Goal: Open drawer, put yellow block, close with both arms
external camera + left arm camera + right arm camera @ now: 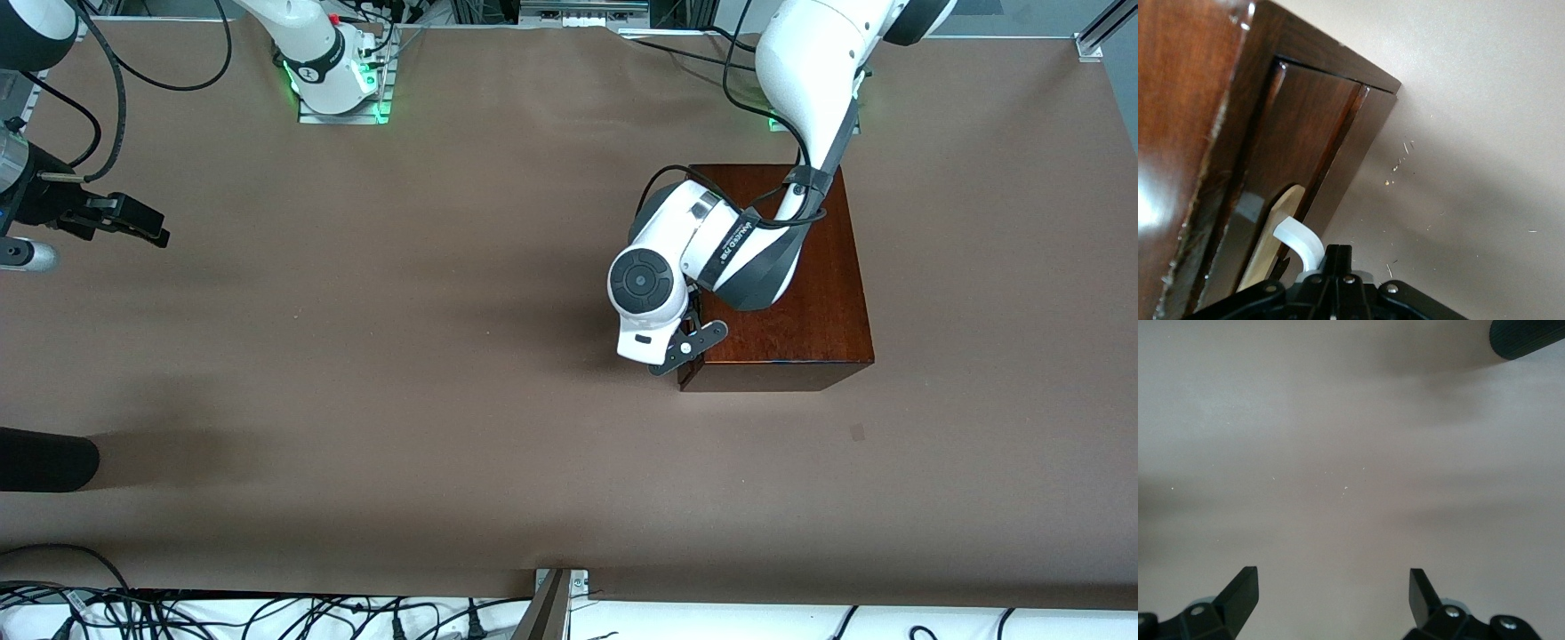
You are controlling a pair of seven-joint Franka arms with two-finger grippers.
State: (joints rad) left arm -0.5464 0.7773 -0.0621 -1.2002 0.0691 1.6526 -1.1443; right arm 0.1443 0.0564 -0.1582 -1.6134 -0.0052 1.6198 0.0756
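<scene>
Looking down from the front camera, saw a brown table (444,356) filling most of the view. Found a dark glossy wooden box (800,329) standing on it toward the left arm's end, a short way in front of that arm's base. Noted the left arm (711,249) bent low over the top of the box, its wrist hanging past the box's edge on the side toward the right arm's end. Traced the right arm (320,53) from its base out to its own end of the table, waiting.

Turning to the left wrist view, met the same box (1178,133) up close, with the drawer (1305,147) set inside its frame, pushed in or very nearly so. Placed the drawer's front on the box's side that faced the right arm's end of the table. Spotted a black rod (44,458) lying at that same end, nearer to the front camera.

Found the left claw (686,345) down against the drawer front, with the white loop handle (1298,237) right at its tip (1338,267). Had that claw shut, but could not tell whether it had hold of the handle.

Caught the right claw (142,222) hanging over bare table at the right arm's end, spread wide (1331,577) and holding nothing.
</scene>
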